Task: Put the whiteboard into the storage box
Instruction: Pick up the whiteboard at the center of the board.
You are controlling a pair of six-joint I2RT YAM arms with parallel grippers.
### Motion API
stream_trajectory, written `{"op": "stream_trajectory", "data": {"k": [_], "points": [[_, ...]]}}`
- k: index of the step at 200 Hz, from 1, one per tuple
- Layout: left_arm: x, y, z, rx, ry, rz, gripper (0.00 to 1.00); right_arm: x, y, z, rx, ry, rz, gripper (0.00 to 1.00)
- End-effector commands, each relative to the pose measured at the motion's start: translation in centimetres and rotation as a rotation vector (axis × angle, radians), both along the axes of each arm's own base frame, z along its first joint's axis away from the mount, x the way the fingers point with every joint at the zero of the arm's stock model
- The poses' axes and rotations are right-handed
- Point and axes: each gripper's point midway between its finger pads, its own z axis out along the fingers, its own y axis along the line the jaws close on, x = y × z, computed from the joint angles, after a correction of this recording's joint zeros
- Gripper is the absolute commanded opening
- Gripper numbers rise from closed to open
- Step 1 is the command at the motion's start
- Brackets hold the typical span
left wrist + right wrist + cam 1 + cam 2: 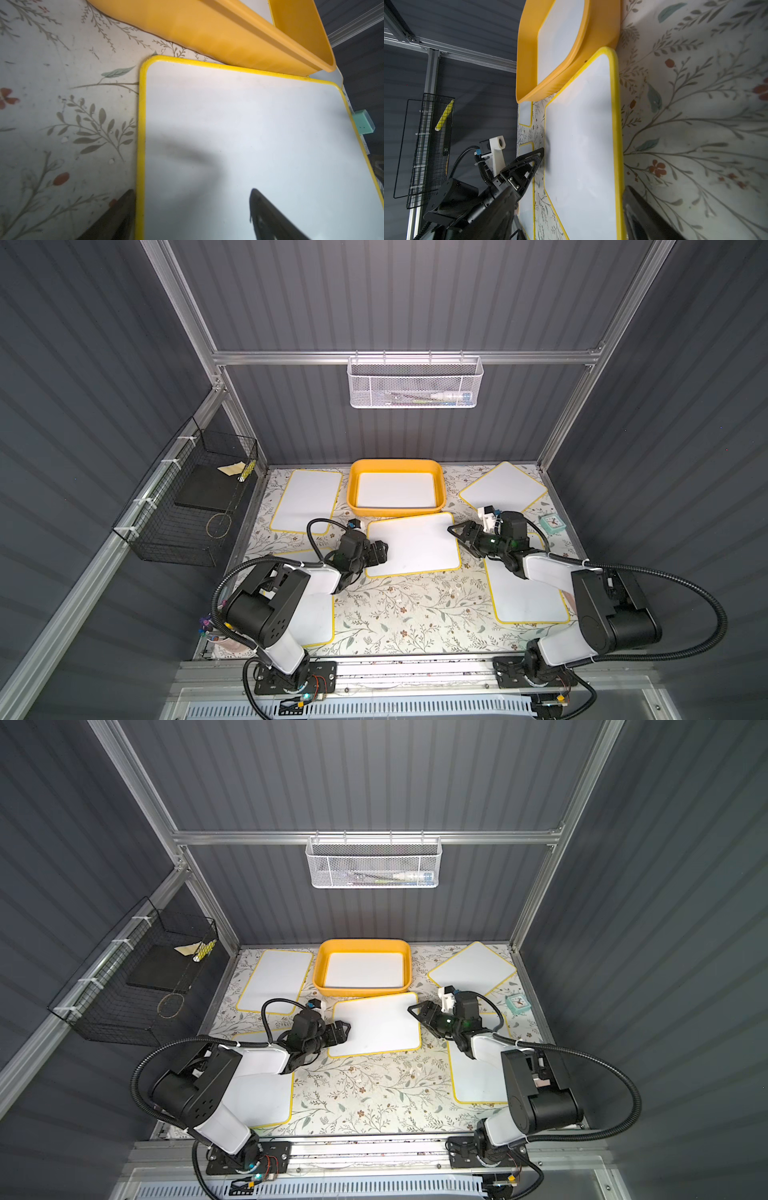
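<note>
A white whiteboard (415, 543) (376, 1025) with a yellow rim lies in the middle of the table, its far edge against the near wall of the yellow-orange storage box (397, 511) (361, 990). Another whiteboard (397, 489) lies flat inside the box. My left gripper (383, 550) (191, 207) is open at the board's left edge, one finger over the table and one over the white face (249, 135). My right gripper (456, 533) (571, 207) is open at the board's right edge (616, 145), likewise astride the rim. Whether the board is raised off the table I cannot tell.
Other whiteboards (318, 614) lie at the far left (307, 499), far right (503, 489), near right (525, 593) and under my left arm. A teal clock (552, 523) stands at the right. A black wire basket (195, 506) hangs left, a white mesh basket (415, 383) at the back.
</note>
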Motion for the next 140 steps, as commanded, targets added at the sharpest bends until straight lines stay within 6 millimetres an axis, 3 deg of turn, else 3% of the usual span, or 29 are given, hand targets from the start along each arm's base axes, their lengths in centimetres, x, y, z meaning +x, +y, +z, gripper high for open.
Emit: {"op": "stream_trajectory", "data": {"k": [1,140], "points": [[-11.9,-1.1,-8.0,-0.008,0.531,-0.177,0.85,-4.5,4.9,1.8,0.163,0.039,0.283,0.80],[-12.6,-2.4,-7.4,-0.076,0.546,-0.193,0.85,-4.1,4.8,0.8,0.216,0.060,0.224,0.80]]}}
